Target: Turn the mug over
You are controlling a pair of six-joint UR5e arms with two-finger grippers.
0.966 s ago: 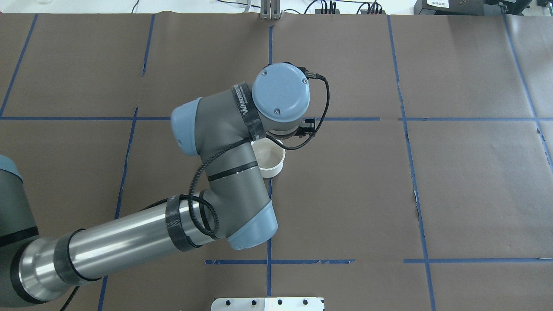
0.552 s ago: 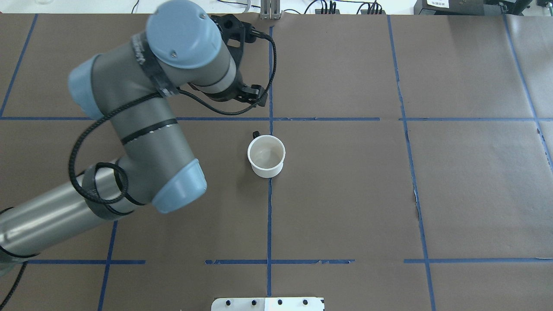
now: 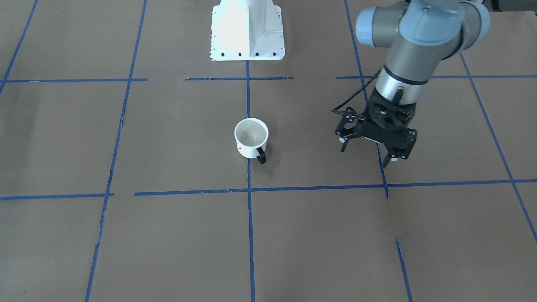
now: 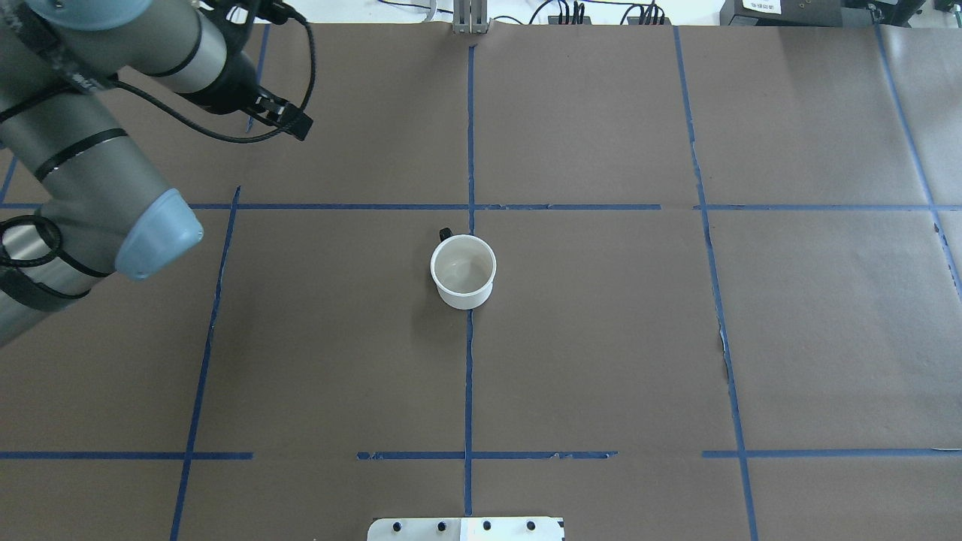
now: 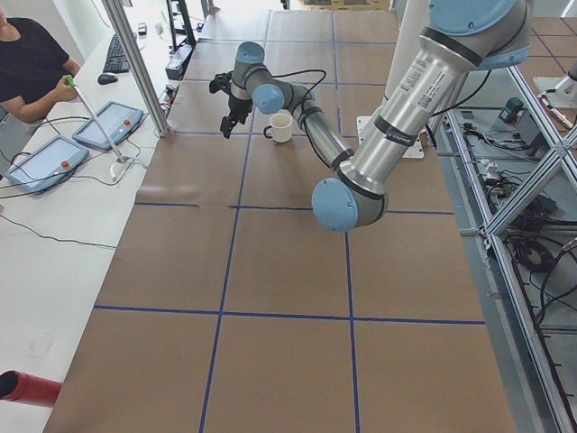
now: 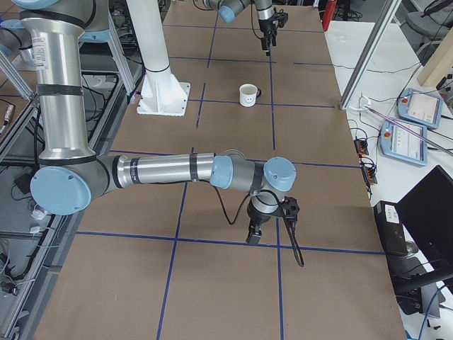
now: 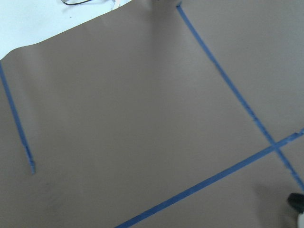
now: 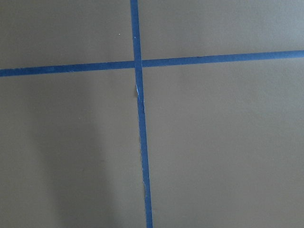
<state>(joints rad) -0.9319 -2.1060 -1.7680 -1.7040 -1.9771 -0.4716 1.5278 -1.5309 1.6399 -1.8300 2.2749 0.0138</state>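
Observation:
The white mug (image 4: 464, 272) stands upright, mouth up, at the middle of the brown table. Its black handle (image 3: 261, 156) points away from the robot. The smiley face shows in the exterior right view (image 6: 248, 95). My left gripper (image 3: 368, 156) is open and empty above the table, well off to the mug's left and apart from it. It also shows in the exterior left view (image 5: 230, 113). My right gripper (image 6: 255, 236) hangs low over the table far from the mug on the robot's right. I cannot tell whether it is open or shut.
The white robot base plate (image 3: 247, 29) sits at the robot's edge of the table. Blue tape lines (image 4: 470, 376) cross the brown paper. A side desk with tablets (image 5: 45, 162) and a seated operator (image 5: 32, 63) lies beyond the table's far edge.
The left arm has swung from right over the mug to the far left of the table. The mug stands in the same spot, upright and uncovered.

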